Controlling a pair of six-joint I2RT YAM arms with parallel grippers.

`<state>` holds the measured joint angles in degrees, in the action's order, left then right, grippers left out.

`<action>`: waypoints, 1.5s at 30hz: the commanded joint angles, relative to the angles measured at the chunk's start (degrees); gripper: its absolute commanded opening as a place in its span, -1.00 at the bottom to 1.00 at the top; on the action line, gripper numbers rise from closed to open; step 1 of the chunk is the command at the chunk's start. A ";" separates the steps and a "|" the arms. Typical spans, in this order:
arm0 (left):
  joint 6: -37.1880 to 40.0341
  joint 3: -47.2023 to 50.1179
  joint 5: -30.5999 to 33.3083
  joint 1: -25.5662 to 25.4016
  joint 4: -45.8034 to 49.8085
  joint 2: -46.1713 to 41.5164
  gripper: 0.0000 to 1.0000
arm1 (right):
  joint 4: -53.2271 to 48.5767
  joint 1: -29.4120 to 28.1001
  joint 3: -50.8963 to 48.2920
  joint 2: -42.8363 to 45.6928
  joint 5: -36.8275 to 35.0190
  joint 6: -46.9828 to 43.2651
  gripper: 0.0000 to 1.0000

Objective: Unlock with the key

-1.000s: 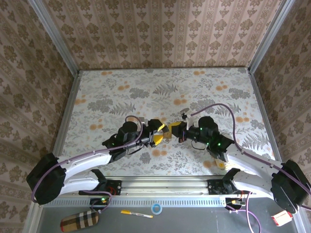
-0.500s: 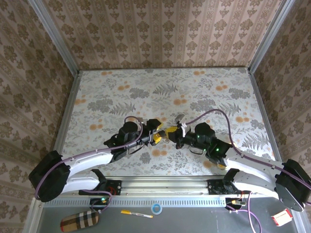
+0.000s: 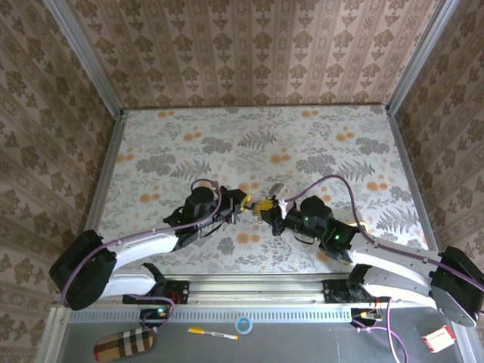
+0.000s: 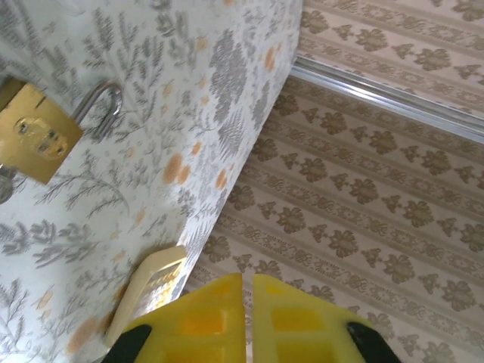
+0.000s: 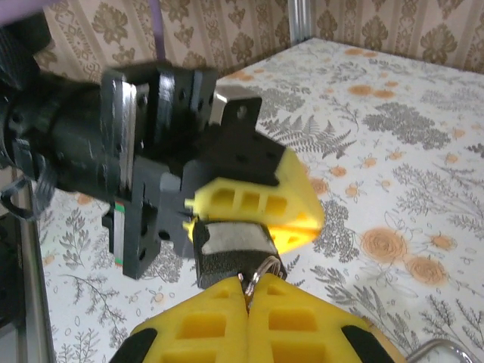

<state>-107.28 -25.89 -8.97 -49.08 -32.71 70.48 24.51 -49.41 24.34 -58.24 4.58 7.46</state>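
Key point(image 5: 231, 255) — dark head at tips of right hand point(image 5: 247, 293), just beside left hand point(image 5: 261, 210)

Bright, even, diffuse light from above. The flower-printed white worktop point(image 3: 249, 144) shows no glare, only soft faint shadows under the arms. Right wrist view: right pincer's yellow plastic fingers point(image 5: 204, 325) blurred at the bottom edge, small black-headed key point(image 5: 231, 253) slightly soft, background soft. Left wrist view: left pincer's yellow fingers point(image 4: 204, 325) blurred, square brass padlock point(image 4: 34, 132) reasonably sharp.
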 commanded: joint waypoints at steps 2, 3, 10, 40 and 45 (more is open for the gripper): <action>3.20 -1.56 -3.05 -1.34 -3.06 0.88 -1.00 | 4.20 -0.99 0.13 0.00 0.87 2.36 -1.00; 3.37 -1.83 -3.07 -1.34 -3.07 1.05 -1.00 | 4.12 -0.95 0.37 -0.20 0.94 2.99 -1.00; 6.49 -3.68 -2.39 -1.74 -4.20 1.93 -1.00 | 9.19 -0.01 0.39 -2.68 1.57 11.76 -1.00; 31.42 -0.57 5.20 -4.98 -16.55 -5.59 -1.00 | 19.87 9.94 4.09 -9.61 13.98 46.48 -1.00; 30.74 -0.53 3.88 -4.81 -16.75 -5.57 -1.00 | 13.23 10.00 5.73 -7.52 14.20 41.23 -1.00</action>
<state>-76.62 -26.24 4.49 -50.59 -43.48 66.46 40.60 -39.22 26.17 -66.57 18.96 51.13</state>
